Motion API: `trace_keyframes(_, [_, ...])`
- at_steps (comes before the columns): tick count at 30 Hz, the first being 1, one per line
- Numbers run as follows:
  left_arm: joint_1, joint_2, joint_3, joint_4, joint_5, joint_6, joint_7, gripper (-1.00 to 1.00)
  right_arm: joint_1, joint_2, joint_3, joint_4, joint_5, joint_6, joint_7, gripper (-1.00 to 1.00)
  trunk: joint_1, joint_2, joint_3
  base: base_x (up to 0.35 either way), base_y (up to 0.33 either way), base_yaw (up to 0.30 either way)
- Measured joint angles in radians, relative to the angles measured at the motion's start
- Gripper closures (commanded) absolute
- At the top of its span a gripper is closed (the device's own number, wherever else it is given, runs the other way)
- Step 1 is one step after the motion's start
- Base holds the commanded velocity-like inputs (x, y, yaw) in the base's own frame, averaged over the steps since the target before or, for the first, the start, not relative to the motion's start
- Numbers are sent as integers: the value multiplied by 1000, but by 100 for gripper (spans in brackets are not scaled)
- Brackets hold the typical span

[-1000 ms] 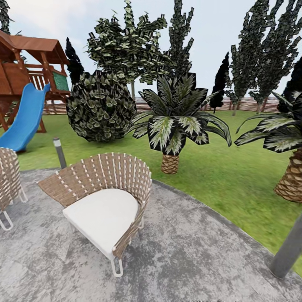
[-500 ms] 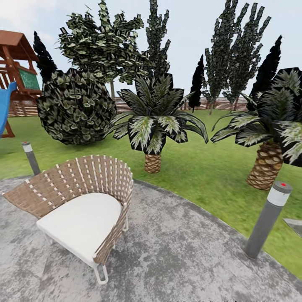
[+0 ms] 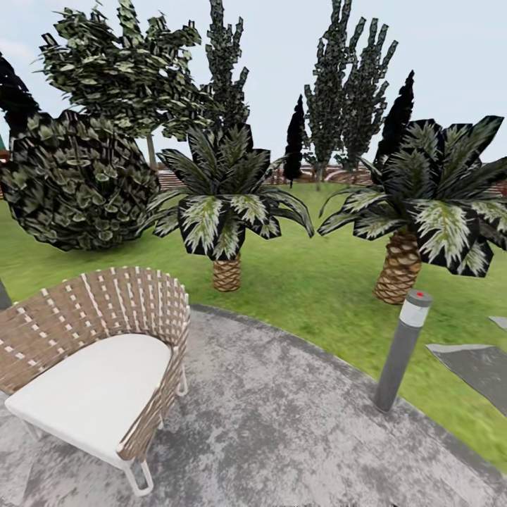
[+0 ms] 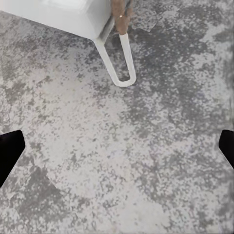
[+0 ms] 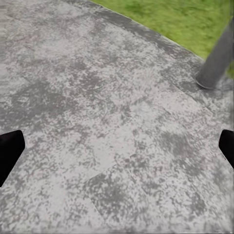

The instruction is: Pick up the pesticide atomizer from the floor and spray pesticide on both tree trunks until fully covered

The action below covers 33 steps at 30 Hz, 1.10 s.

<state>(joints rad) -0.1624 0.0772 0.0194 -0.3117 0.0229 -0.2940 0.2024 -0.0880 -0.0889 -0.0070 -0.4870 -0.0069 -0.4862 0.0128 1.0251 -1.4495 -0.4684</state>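
Progress was nil: the robot stood on the grey patio [image 3: 303, 429] beside a wicker chair [image 3: 98, 366], lawn [image 3: 317, 282] beyond it. Both the left end effector [image 4: 117, 146] and right end effector [image 5: 117, 146] hung spread wide, empty. No atomizer was visible, but two thick-trunked trees were; finding, grasping and spraying all remained.

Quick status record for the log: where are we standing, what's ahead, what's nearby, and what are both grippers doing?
surface: grey mottled patio
ahead: green lawn, two short palms
near left: wicker chair, white cushion
near right: grey bollard light at patio edge
left gripper: open, empty, over paving by chair leg
right gripper: open, empty, over paving
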Motion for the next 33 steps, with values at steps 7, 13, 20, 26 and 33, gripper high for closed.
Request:
trace_keyframes(7, [1,-1,-1,0,0,0,0,-100,0,1,0,-2,0,0,0,-100,0,0,-3,-54,-267,-283])
trace_keyframes(13, [2,0,-1,0,1,0,0,-100,0,1,0,1,0,0,0,-100,0,0,-9,-126,-269,-241])
trace_keyframes(20, [2,0,0,0,1,0,0,-100,0,3,1,3,0,0,-1,-100,0,0,-18,-160,-266,-216])
trace_keyframes(26, [2,0,0,0,1,0,0,-100,0,3,1,3,0,0,0,-100,0,0,-25,-162,-265,-210])
trace_keyframes(33, [2,0,0,0,1,0,0,-100,0,3,1,3,0,0,-1,-100,0,0,-34,-158,-265,-204])
